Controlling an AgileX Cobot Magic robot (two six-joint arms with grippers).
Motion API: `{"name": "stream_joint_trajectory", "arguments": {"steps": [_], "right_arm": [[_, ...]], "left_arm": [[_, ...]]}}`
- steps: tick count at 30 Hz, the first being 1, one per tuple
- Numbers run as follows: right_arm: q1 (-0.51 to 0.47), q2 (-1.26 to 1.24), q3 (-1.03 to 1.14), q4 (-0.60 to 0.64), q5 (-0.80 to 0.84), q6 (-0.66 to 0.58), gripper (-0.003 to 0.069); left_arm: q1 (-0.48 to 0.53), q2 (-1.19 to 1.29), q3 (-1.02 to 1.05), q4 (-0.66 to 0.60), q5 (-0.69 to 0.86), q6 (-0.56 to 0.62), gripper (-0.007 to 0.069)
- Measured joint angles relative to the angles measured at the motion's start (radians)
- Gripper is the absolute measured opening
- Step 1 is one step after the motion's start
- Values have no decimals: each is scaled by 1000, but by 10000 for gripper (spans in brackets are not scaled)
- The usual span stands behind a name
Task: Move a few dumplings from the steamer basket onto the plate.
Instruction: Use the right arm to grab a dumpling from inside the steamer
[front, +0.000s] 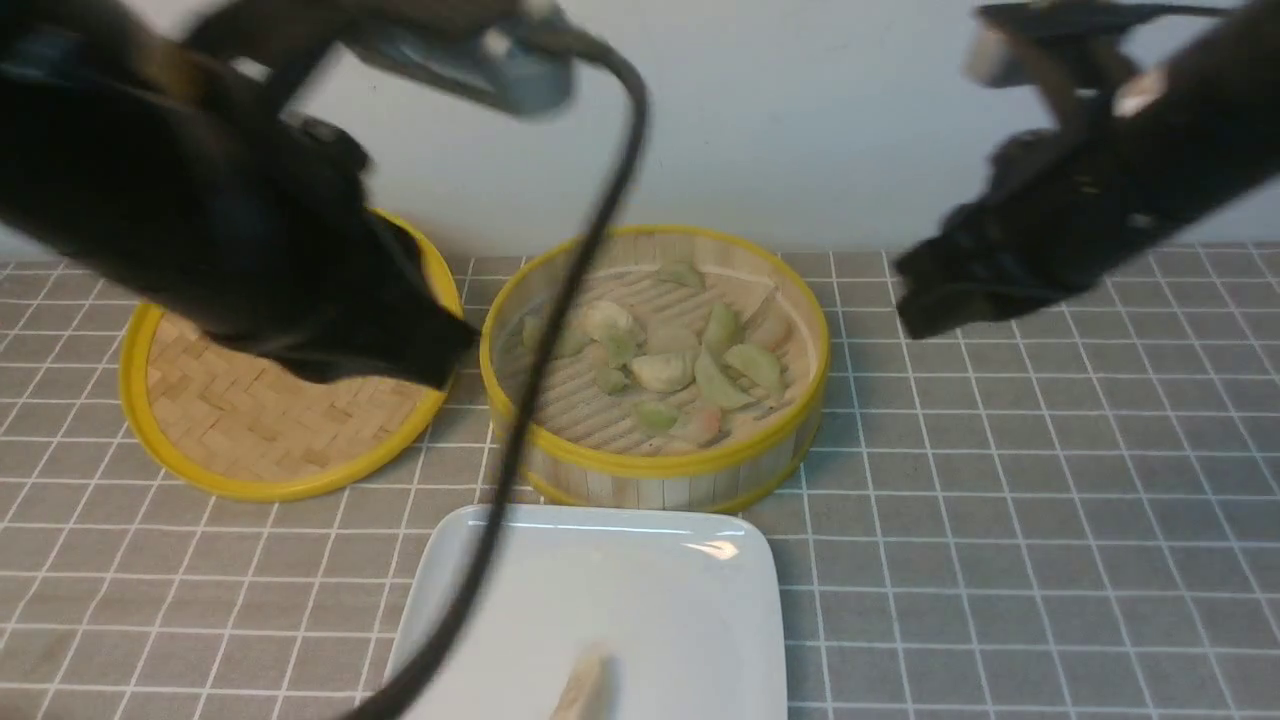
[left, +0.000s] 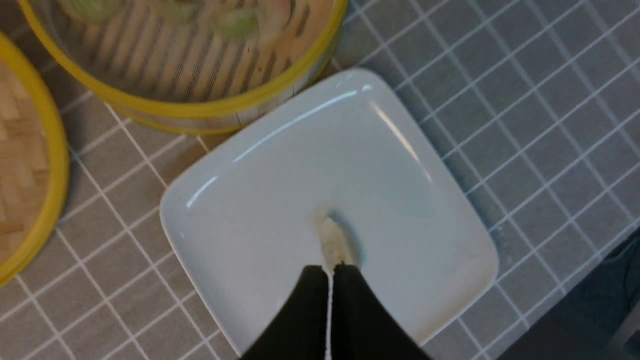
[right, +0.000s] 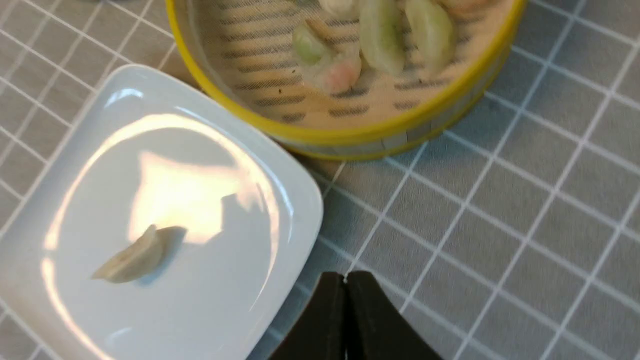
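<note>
Left gripper (left: 330, 274) and right gripper (right: 346, 278) both clenched and empty; one dumpling (right: 132, 260) lies on the plate (front: 660, 590).

Left gripper's fingers meet with only a hairline slit, above the plate, and the dumpling shows just past their tips; the right wrist view shows it lying free on its side. Right gripper's fingers are pressed together over the grey gridded cloth (front: 1000, 500), just beside the plate's rim. That dumpling is a whitish-beige crescent casting a small shadow on the glossy white plate, which sits mid-desk at the near edge. Just behind, toward the far edge, stands the basket (front: 650, 466) with the other dumplings (front: 665, 370): mostly pale green, some whitish, one pinkish. A woven disc (front: 260, 430) lies toward the far left corner.
</note>
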Motion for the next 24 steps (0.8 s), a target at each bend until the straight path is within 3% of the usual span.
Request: {"name": "stream_joint_trajectory", "arguments": {"steps": [5,17,24], "right_arm": [[46,211,-192,-91,0,28,37],[65,625,-547,-184,3,31,288],[65,739,-606,-243,3,76,329]], "left_arm": [[0,-187,-1,-3,16,-41,-5],[0,-431,-5,-7,38,-104,-5],[1,-445,-5,-7,38,-120,-5]]}}
